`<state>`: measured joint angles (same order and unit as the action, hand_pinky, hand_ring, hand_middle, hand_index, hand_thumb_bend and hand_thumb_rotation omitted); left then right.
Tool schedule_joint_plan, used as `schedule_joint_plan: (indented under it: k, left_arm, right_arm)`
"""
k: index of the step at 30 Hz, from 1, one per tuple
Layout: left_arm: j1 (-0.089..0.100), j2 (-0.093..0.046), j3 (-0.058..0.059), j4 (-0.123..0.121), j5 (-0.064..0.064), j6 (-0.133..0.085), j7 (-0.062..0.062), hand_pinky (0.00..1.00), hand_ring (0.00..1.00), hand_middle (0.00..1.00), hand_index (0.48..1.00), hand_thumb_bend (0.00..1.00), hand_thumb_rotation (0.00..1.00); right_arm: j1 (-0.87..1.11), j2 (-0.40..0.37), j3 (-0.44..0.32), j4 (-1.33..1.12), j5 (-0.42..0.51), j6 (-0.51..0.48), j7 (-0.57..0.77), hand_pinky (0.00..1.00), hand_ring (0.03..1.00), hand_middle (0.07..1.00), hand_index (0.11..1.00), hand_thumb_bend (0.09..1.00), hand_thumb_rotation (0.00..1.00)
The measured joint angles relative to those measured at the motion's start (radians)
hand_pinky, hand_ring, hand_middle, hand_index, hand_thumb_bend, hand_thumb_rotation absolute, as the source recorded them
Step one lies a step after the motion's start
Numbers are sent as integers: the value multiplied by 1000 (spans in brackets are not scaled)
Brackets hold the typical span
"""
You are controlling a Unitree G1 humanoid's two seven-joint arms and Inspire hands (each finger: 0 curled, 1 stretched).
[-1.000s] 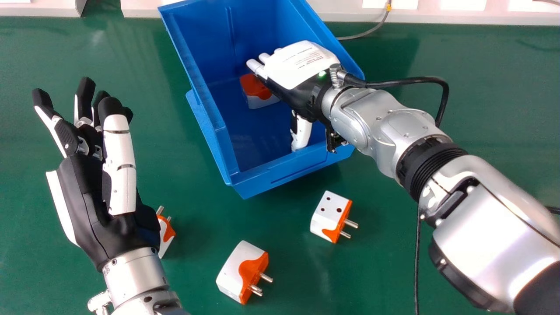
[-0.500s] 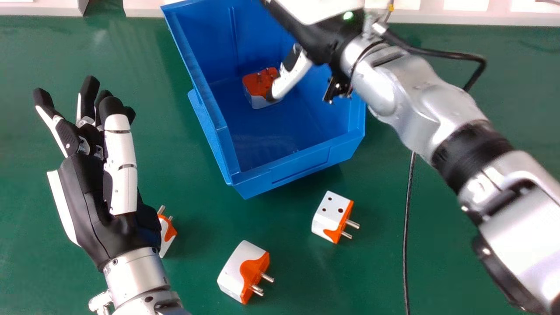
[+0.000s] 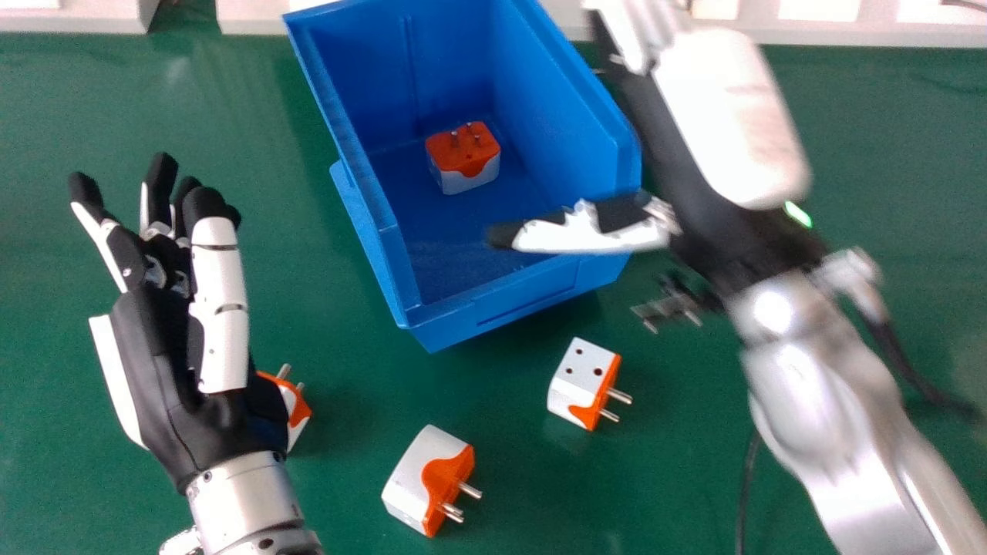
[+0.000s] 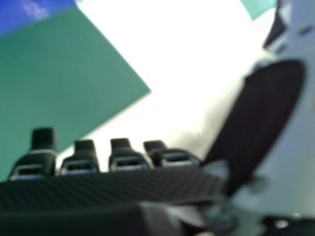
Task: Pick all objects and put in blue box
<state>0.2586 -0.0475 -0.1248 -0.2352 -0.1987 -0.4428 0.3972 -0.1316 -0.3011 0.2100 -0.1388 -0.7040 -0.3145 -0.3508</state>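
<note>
I read the right hand (image 3: 729,116) as wide: its thumb extends over the box (image 3: 532,301), masking part of the floor. Its outline is blurred, and its fingers meet the head view's top edge. The box's far rim is cropped there. One adapter (image 3: 465,158) sits inside, pins up. On the tabletop (image 3: 347,493), two adapters (image 3: 428,478) lie in full view; a third is partly hidden behind my left hand (image 3: 185,385), open at the left. A pale area in the right hand view is unidentifiable.
</note>
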Motion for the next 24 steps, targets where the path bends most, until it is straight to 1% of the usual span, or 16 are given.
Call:
schedule_joint_plan:
  k: [1, 3, 4, 5, 6, 8, 10, 13, 16, 17, 20, 23, 24]
  left_arm:
    - [2, 0, -1, -1, 0, 0, -2, 884, 936, 940, 914, 400, 499]
    - [4, 1, -8, -3, -1, -3, -11, 895, 944, 944, 916, 392, 502]
    - [5, 1, -10, -4, -3, -3, -20, 900, 947, 947, 919, 389, 505]
    - [7, 1, -10, -4, -6, -3, -23, 906, 951, 950, 922, 388, 504]
    - [14, 1, -11, -4, -12, -3, -27, 910, 952, 951, 923, 389, 499]
    - [18, 1, -10, -4, -19, -3, -28, 910, 949, 949, 920, 384, 495]
    - [25, 1, -10, -5, -19, -3, -28, 903, 945, 947, 916, 382, 489]
    - [26, 1, -10, -7, -20, -2, -28, 906, 947, 949, 922, 380, 495]
    - [27, 1, -9, -10, -35, -2, -29, 905, 946, 947, 920, 381, 491]
    - [27, 2, -9, -10, -37, -2, -30, 905, 946, 947, 920, 381, 491]
    - [27, 2, -10, -11, -38, -2, -41, 905, 946, 947, 918, 379, 500]
    - [28, 2, -9, -11, -38, -2, -43, 902, 946, 948, 917, 379, 501]
    - [28, 2, -8, -12, -36, -2, -42, 895, 943, 946, 915, 382, 502]
  right_arm:
    - [49, 0, 5, -5, 1, -7, -2, 848, 984, 1000, 1000, 997, 511]
    - [139, 1, 33, 5, -1, -5, 20, 847, 971, 1000, 1000, 1000, 525]
    - [182, 3, 58, 25, -5, -5, 31, 837, 963, 996, 999, 1000, 533]
    - [196, 4, 67, 35, -9, -5, 34, 832, 958, 992, 997, 1000, 538]
    - [209, 4, 79, 50, -13, -5, 40, 833, 957, 990, 994, 999, 539]
    - [220, 5, 85, 53, -14, -3, 52, 839, 956, 984, 995, 1000, 523]
    - [227, 4, 97, 54, -16, -1, 68, 834, 947, 975, 998, 1000, 516]
    - [229, 0, 117, 71, -27, 2, 102, 828, 942, 967, 996, 1000, 502]
    - [215, -5, 128, 132, -25, 1, 134, 831, 944, 966, 995, 1000, 495]
    - [204, -8, 135, 155, -25, 1, 143, 831, 944, 966, 995, 1000, 495]
    - [151, -16, 159, 253, -24, -6, 175, 841, 946, 952, 988, 994, 503]
    - [119, -20, 163, 311, -15, -15, 190, 852, 955, 947, 975, 990, 493]
    - [103, -22, 163, 335, -3, -32, 197, 860, 955, 941, 961, 984, 470]
